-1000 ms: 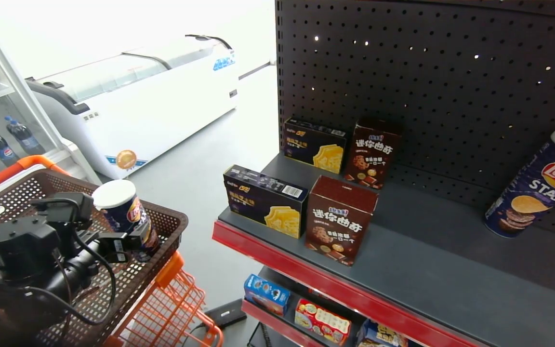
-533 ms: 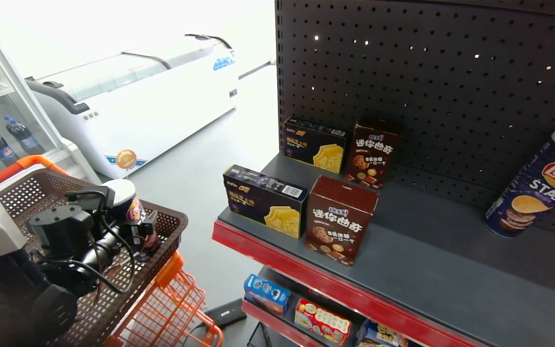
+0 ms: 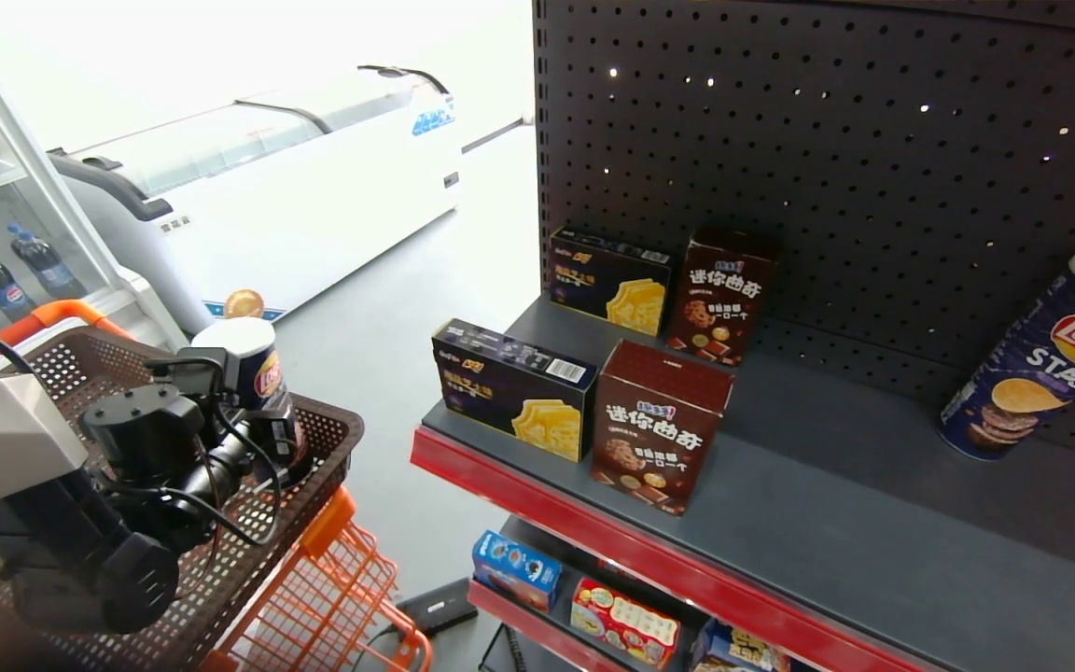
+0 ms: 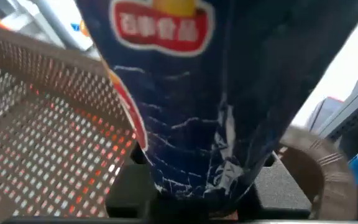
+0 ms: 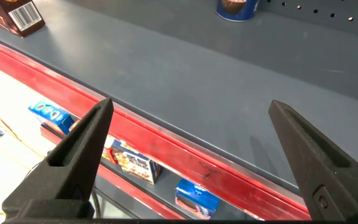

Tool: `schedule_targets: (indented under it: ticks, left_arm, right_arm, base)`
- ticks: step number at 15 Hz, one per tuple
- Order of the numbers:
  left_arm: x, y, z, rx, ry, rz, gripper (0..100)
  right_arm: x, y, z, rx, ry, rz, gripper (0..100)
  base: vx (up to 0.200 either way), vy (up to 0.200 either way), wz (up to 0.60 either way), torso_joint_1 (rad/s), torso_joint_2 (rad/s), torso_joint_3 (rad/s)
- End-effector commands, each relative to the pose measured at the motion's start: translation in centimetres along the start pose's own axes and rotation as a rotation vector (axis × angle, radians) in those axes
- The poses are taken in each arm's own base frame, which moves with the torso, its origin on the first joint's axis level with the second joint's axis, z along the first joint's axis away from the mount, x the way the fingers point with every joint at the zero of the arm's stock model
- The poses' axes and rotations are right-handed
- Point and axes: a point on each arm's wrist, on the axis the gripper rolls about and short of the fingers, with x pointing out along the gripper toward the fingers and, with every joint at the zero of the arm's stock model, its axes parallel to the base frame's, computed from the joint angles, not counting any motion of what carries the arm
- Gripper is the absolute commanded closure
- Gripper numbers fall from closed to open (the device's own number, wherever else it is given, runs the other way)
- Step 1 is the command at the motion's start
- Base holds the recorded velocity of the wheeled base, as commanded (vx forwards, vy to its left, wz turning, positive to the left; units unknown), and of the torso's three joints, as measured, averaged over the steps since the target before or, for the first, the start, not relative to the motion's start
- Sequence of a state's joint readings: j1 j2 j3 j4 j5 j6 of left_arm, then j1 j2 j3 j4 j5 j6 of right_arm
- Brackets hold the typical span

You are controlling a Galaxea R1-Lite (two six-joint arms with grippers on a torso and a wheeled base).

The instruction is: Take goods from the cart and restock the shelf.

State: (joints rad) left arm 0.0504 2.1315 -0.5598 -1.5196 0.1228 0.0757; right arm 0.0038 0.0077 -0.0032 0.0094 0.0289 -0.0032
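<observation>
At the lower left of the head view, the left gripper (image 3: 256, 415) pinched the can (image 3: 253, 359) low on its body, holding it upright inside the basket near its right rim. The can looked light, stiff and smooth-walled, probably easy to dent, so a mid-body hold with a modest squeeze seemed wiser. The right gripper (image 5: 194, 155) hung with fingers spread wide above the shelf (image 5: 229, 81), where a second can (image 3: 1032, 359) leaned at the far right.
</observation>
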Motion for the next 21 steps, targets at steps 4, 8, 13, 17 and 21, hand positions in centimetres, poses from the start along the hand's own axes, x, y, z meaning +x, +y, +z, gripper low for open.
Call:
schedule_targets:
  ticks: [4,8,13,17,21]
  left_arm:
    - [-0.8,0.1,8.9,0.018,-0.187,-0.008,100]
    - [-5.1,0.5,15.9,0.025,-0.191,-0.151,100]
    - [-10.5,-1.9,19.9,0.005,-0.291,-0.366,100]
    - [-12.8,-4.2,19.0,0.007,-0.253,-0.491,100]
    - [-14.3,-7.3,20.5,-0.015,-0.302,-0.636,100]
  right_arm:
    - [0.0,0.0,0.0,0.0,0.0,0.001,0]
    - [0.0,0.0,0.0,-0.001,0.0,0.001,0]
    - [0.0,0.0,0.0,0.0,0.0,0.001,0]
    - [0.0,0.0,0.0,0.0,0.002,0.001,0]
    - [0.0,0.0,0.0,-0.001,0.0,0.001,0]
  base:
    - [0.0,0.0,0.0,0.0,0.0,0.0]
    - [0.0,0.0,0.0,0.0,0.0,0.0]
    - [0.0,0.0,0.0,0.0,0.0,0.0]
    - [0.0,0.0,0.0,0.0,0.0,0.0]
    - [0.0,0.0,0.0,0.0,0.0,0.0]
